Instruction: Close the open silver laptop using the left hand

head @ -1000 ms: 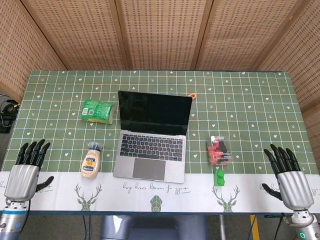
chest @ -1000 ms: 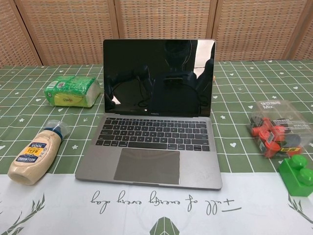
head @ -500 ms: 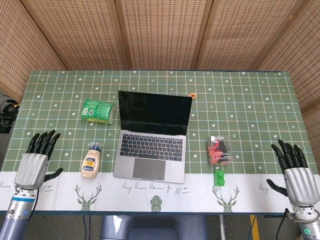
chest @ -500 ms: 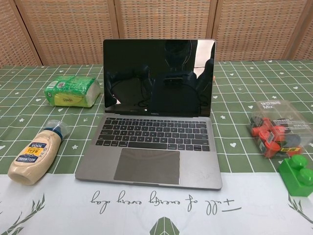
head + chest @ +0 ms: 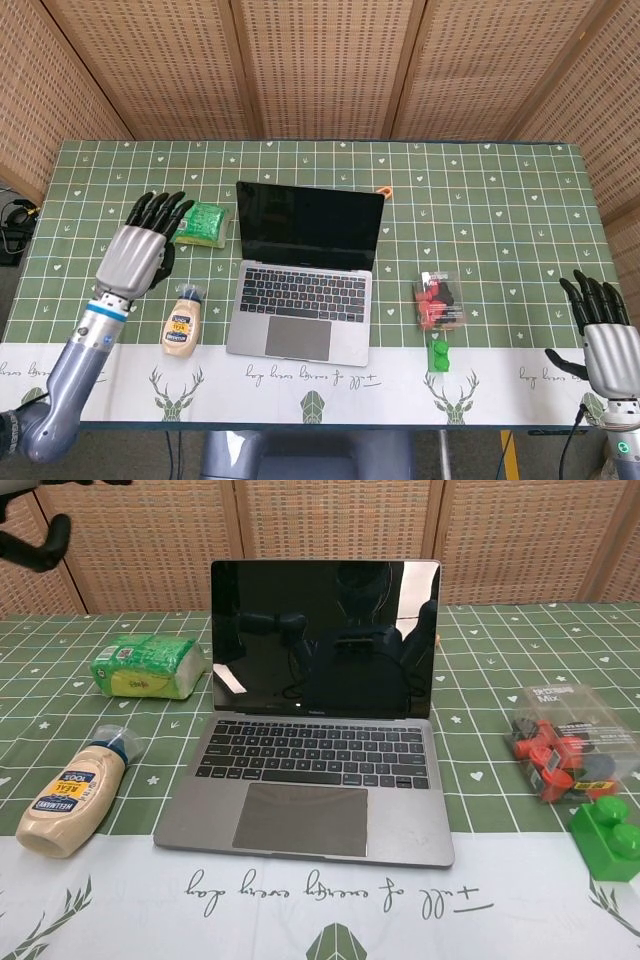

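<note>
The silver laptop (image 5: pixel 305 280) (image 5: pixel 318 730) stands open at the table's middle, its dark screen upright and facing me. My left hand (image 5: pixel 142 248) hovers raised to the laptop's left, above the mayonnaise bottle and beside the green packet, fingers spread and holding nothing. In the chest view the dark thumb and parts of other fingers of the left hand (image 5: pixel 35 540) show at the top left corner. My right hand (image 5: pixel 605 335) hovers at the table's front right corner, fingers apart and empty.
A green packet (image 5: pixel 195 222) (image 5: pixel 145 666) lies left of the screen. A mayonnaise bottle (image 5: pixel 182 322) (image 5: pixel 72 796) lies left of the keyboard. Right of the laptop sit a clear box of red parts (image 5: pixel 438 300) (image 5: pixel 568 742) and a green block (image 5: pixel 438 354) (image 5: pixel 607 838).
My left hand has risen from the front left corner and moved forward and right, toward the laptop's left side. My right hand has drifted slightly further right.
</note>
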You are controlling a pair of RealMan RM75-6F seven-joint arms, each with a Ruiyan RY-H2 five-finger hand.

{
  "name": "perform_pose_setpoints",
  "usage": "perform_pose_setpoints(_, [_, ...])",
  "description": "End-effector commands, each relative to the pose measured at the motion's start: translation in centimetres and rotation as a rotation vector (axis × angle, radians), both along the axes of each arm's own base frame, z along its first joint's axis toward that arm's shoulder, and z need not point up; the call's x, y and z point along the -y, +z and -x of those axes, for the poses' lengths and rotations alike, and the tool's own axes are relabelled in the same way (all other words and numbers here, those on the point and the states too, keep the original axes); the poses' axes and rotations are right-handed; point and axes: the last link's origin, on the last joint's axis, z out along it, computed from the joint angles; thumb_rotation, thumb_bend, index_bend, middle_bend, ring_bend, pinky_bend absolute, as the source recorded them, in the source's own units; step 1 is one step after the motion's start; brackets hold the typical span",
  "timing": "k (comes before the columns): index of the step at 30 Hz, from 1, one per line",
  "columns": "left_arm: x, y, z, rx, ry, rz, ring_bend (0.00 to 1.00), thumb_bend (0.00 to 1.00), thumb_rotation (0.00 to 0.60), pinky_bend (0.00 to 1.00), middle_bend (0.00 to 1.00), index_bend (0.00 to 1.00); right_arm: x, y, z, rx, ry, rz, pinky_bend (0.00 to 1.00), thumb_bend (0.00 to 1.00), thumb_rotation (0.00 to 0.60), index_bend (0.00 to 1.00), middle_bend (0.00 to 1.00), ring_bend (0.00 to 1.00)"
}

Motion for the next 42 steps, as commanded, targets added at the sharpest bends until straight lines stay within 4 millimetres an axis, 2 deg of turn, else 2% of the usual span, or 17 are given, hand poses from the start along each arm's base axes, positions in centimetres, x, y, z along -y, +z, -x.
perform_pose_setpoints(1, [-4.1, -1.2, -3.5, -0.032, -0.029, 0.056, 0.00, 0.99, 0.600, 0.06, 0.00, 0.09, 0.2, 0.1, 0.2, 0.004, -0.008, -0.002, 0.00, 0.06, 0.600, 0.00, 0.00, 0.00])
perform_pose_setpoints(5, [-7.3, -2.5, -5.9, -0.058, -0.029, 0.088, 0.00, 1.00, 0.600, 0.08, 0.00, 0.10, 0.2, 0.2, 0.4, 0.008, -0.013, -0.004, 0.00, 0.06, 0.600, 0.00, 0.00, 0.00])
perform_pose_setpoints(11, [-10.7, -4.4, -9.1, -0.091, -0.018, 0.138, 0.00, 1.00, 0.600, 0.10, 0.00, 0.11, 0.3, 0.6, 0.6, 0.018, -0.020, 0.007, 0.00, 0.06, 0.600, 0.00, 0.00, 0.00])
perform_pose_setpoints(17, [-13.1, -6.5, -11.7, -0.129, 0.021, 0.187, 0.00, 1.00, 0.600, 0.10, 0.00, 0.12, 0.4, 0.9, 1.0, 0.021, -0.033, 0.012, 0.00, 0.06, 0.600, 0.00, 0.00, 0.00])
perform_pose_setpoints(22, [-14.1, -8.3, -13.5, -0.165, 0.038, 0.217, 0.03, 1.00, 0.600, 0.13, 0.00, 0.17, 0.4, 1.2, 1.2, 0.025, -0.042, 0.021, 0.00, 0.06, 0.600, 0.00, 0.00, 0.00])
perform_pose_setpoints(30, [-14.5, -10.6, -15.7, -0.173, 0.050, 0.244, 0.05, 1.00, 0.600, 0.15, 0.03, 0.19, 0.4, 1.7, 1.5, 0.032, -0.051, 0.036, 0.00, 0.06, 0.600, 0.00, 0.00, 0.00])
perform_pose_setpoints(37, [-14.9, -11.5, -16.6, -0.192, 0.064, 0.232, 0.11, 1.00, 0.600, 0.18, 0.09, 0.24, 0.3, 2.1, 1.6, 0.039, -0.054, 0.047, 0.00, 0.06, 0.600, 0.00, 0.00, 0.00])
perform_pose_setpoints(42, [-14.9, -11.9, -17.1, -0.202, 0.067, 0.223, 0.19, 1.00, 0.600, 0.26, 0.20, 0.32, 0.2, 2.3, 1.6, 0.043, -0.050, 0.053, 0.00, 0.06, 0.600, 0.00, 0.00, 0.00])
